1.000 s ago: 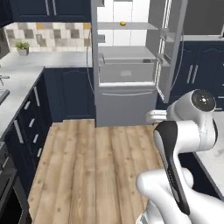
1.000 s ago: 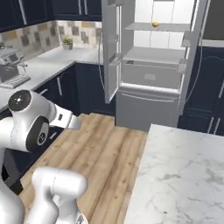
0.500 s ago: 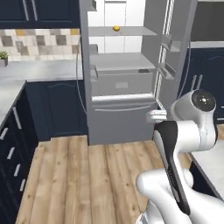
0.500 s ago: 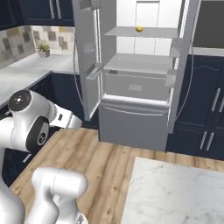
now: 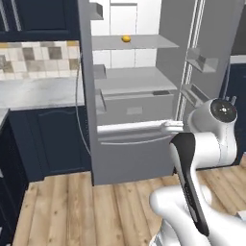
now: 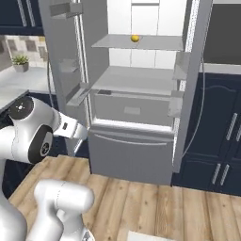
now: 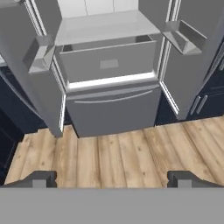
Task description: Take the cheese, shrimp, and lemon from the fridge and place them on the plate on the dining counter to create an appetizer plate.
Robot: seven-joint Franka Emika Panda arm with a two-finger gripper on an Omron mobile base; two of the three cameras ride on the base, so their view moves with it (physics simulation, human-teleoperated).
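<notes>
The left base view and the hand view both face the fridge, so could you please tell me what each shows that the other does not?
The left base view alone takes in the lemon on an upper shelf and the tiled wall above a marble worktop. The hand view alone has the open gripper at its bottom edge. Both share the fridge with its doors swung wide, its grey drawer and the wooden floor.
</notes>
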